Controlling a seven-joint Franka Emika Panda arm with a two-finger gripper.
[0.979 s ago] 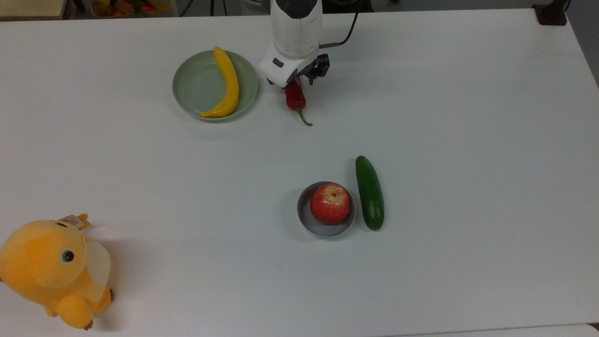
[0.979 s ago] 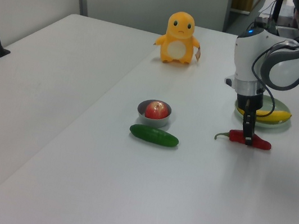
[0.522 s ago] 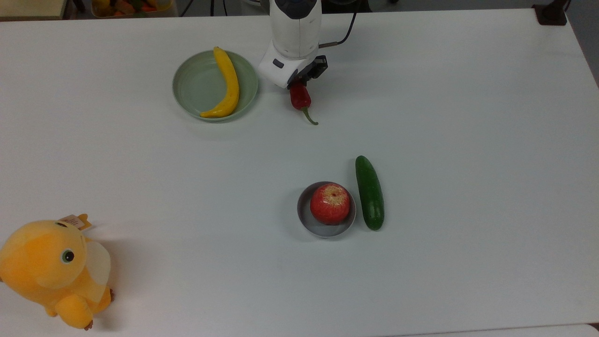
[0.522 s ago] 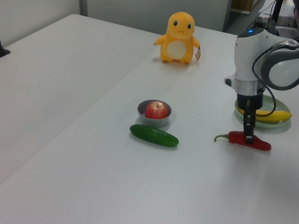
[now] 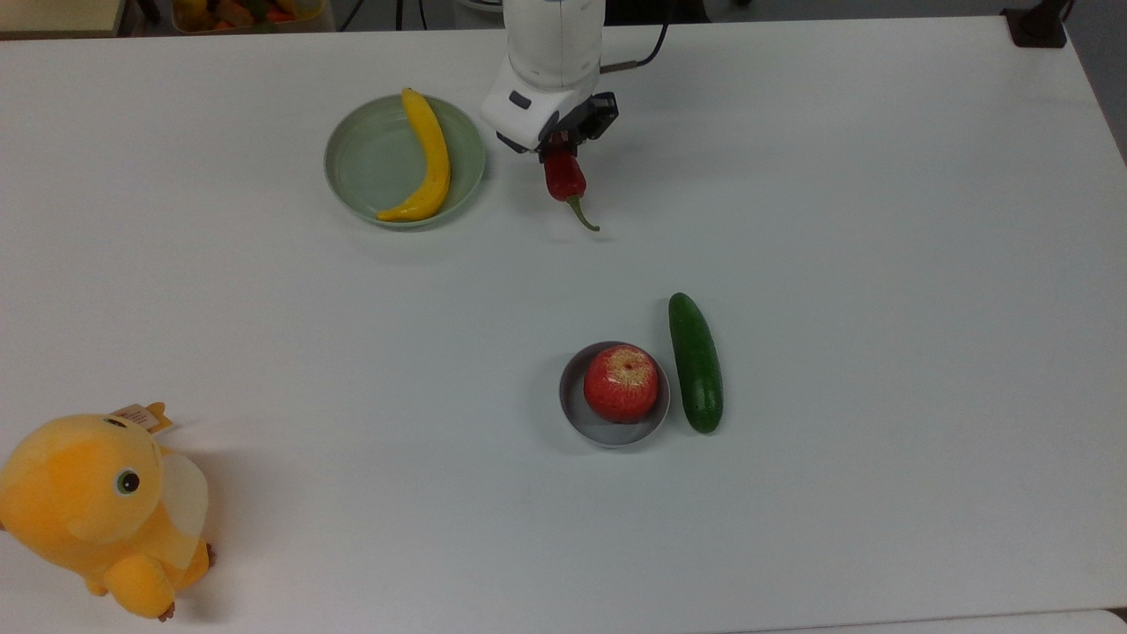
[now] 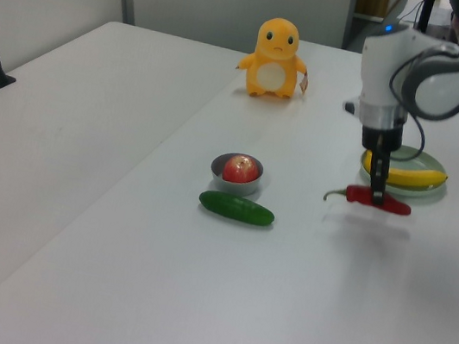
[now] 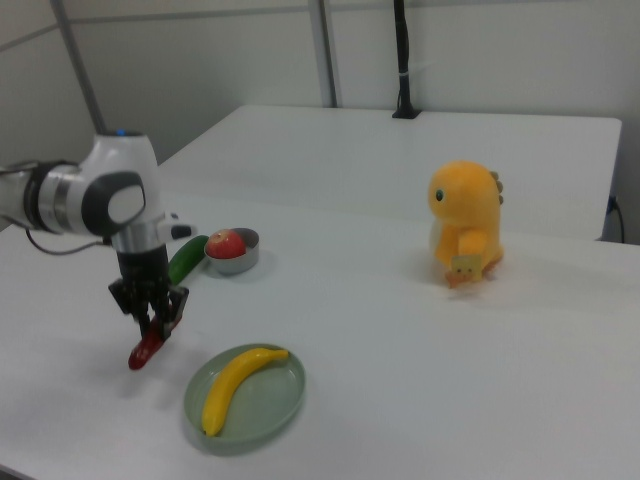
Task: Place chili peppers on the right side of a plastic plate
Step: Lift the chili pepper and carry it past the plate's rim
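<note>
Tool point(image 6: 376, 198) grips lifted chili peppers point(image 6: 379, 201).

The chili point(image 5: 564, 176) is glossy dark red with a thin green stem. The plate point(image 5: 365, 158) is pale green, and the banana point(image 5: 429, 158) on it is yellow. The cucumber point(image 5: 696, 362) is dark green. The apple point(image 5: 621, 383) is red with a yellowish top, in a grey dish point(image 5: 607, 429). The plush toy point(image 5: 97, 511) is orange-yellow with a cream belly. The counter point(image 5: 880, 264) is white. The arm point(image 5: 550, 53) is white with black fingers point(image 6: 379, 183).

The chili peppers point(image 5: 564, 179) are half hidden beneath the claw point(image 5: 558, 148) (stem end showing) in the top view.
</note>
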